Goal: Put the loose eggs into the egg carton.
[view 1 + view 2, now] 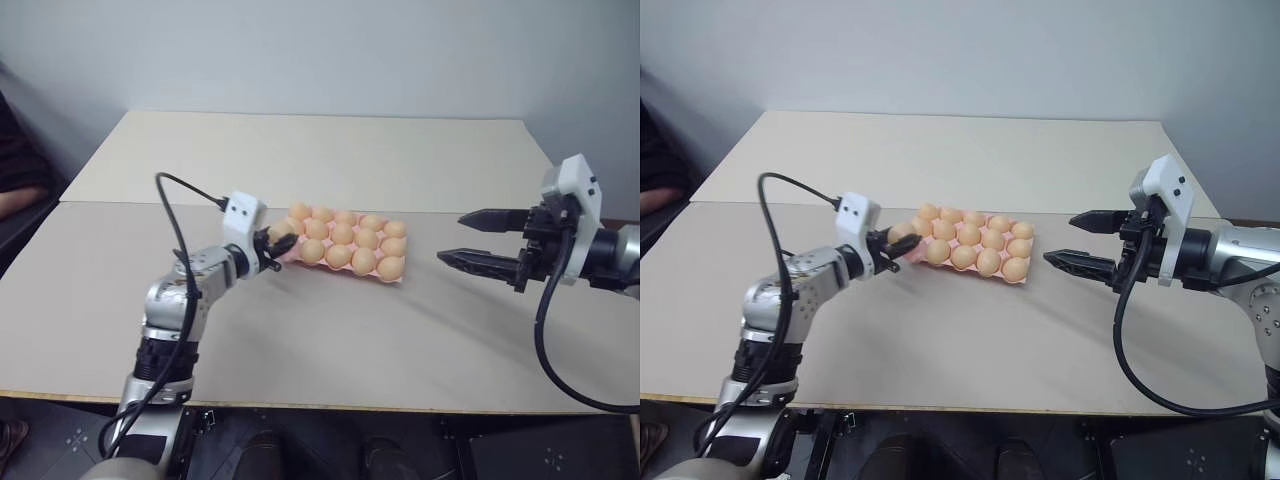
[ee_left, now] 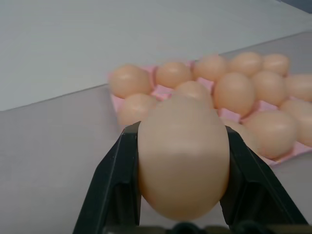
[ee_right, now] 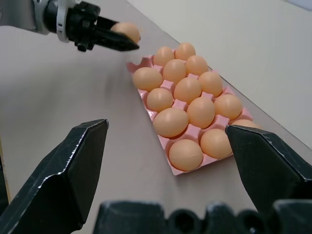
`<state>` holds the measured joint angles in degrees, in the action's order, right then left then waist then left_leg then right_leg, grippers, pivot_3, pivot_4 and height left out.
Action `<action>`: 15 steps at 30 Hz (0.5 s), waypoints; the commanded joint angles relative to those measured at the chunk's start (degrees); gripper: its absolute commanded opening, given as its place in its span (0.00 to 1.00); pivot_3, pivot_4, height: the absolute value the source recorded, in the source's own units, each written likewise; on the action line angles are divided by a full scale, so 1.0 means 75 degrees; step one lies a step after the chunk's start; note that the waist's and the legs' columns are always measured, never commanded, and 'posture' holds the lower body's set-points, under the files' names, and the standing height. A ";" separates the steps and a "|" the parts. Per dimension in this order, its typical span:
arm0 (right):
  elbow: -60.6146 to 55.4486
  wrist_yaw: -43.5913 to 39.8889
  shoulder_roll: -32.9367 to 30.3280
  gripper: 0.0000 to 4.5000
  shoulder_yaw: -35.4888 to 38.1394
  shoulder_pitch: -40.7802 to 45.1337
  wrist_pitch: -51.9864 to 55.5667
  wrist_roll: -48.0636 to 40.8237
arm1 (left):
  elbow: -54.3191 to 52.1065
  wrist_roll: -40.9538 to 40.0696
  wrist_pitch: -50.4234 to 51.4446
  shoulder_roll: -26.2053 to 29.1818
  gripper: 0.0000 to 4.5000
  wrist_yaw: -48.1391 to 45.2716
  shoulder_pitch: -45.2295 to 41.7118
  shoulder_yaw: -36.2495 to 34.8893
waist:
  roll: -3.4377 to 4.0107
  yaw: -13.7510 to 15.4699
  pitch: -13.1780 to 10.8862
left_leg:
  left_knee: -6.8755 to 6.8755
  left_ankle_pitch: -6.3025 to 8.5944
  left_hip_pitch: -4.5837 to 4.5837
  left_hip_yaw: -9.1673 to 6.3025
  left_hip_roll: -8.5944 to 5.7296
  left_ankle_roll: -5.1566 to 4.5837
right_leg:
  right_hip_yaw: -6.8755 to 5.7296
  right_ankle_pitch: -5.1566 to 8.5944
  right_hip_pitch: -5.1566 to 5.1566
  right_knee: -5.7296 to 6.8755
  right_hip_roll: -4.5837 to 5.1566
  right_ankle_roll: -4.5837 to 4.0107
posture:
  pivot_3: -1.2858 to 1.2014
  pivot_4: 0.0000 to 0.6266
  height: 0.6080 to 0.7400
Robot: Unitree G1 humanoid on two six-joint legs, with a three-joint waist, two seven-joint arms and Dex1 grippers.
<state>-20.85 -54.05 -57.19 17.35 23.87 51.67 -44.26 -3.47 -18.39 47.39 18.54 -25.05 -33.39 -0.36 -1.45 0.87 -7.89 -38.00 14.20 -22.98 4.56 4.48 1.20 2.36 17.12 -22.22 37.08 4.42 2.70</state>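
Two grippers: we see both over the table, the left one near the carton's left end, the right one well off to the carton's right.
Left gripper: clenched on one egg; in the left wrist view the two black fingers press against the egg's two sides, and the egg fills the space between them.
Held egg: carried clear of the table surface, just beside the carton's left end; from the head views we cannot tell whether it is over the carton's edge or just short of it.
Right gripper: released and holding nothing; its two fingers stand wide apart and point toward the carton, which we see between them in the right wrist view.
Egg carton: a flat pink tray lying on the table between the two grippers, nearer the left one, set at a slight angle to the table's front edge.
Eggs in the carton: pale orange-tan, seated upright in the cups in three rows; in the right wrist view we count fourteen, and the corner cup nearest the left gripper looks bare, though the angle there is poor.
Table seam: behind the carton, a line where a second, paler tabletop joins the nearer one.
Wall: plain and pale, beyond the far tabletop.
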 commanded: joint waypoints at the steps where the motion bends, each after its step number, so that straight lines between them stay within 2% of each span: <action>1: -0.0258 0.0039 -0.0033 1.00 0.0509 -0.0110 -0.0121 -0.0241 | 0.0050 0.0224 0.0075 -0.0230 0.37 0.0474 -0.0274 0.0118 | 0.0000 -0.0001 0.0000 | 0.0001 0.0001 -0.0006 -0.0001 0.0000 -0.0001 | 0.0000 0.0000 -0.0002 0.0002 0.0000 0.0000 | 0.52 0.24 1.00; 7: -0.0350 0.0141 -0.0102 1.00 0.0631 -0.0278 -0.0098 -0.0348 | 0.0379 0.0477 0.0032 -0.0522 0.37 0.0951 -0.0534 0.0155 | -0.0001 -0.0009 0.0000 | 0.0001 0.0000 -0.0014 -0.0001 -0.0001 0.0000 | -0.0001 0.0000 -0.0008 0.0004 0.0002 0.0000 | 0.52 0.24 1.00; 15: -0.0304 0.0238 -0.0116 1.00 0.0527 -0.0236 -0.0133 -0.0346 | -0.0108 0.0546 0.0169 -0.0576 0.37 0.1273 -0.0198 0.0118 | 0.0000 -0.0011 0.0000 | 0.0001 0.0000 -0.0012 -0.0002 -0.0001 0.0000 | 0.0000 0.0000 -0.0007 0.0002 0.0001 0.0000 | 0.52 0.24 1.00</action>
<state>-21.96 -52.31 -57.21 19.62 21.47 51.67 -46.22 -1.45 -14.52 48.81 14.48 -16.12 -34.82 0.94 -1.45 0.79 -7.89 -37.99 14.20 -23.08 4.55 4.47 1.20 2.35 17.12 -22.28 37.10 4.43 2.70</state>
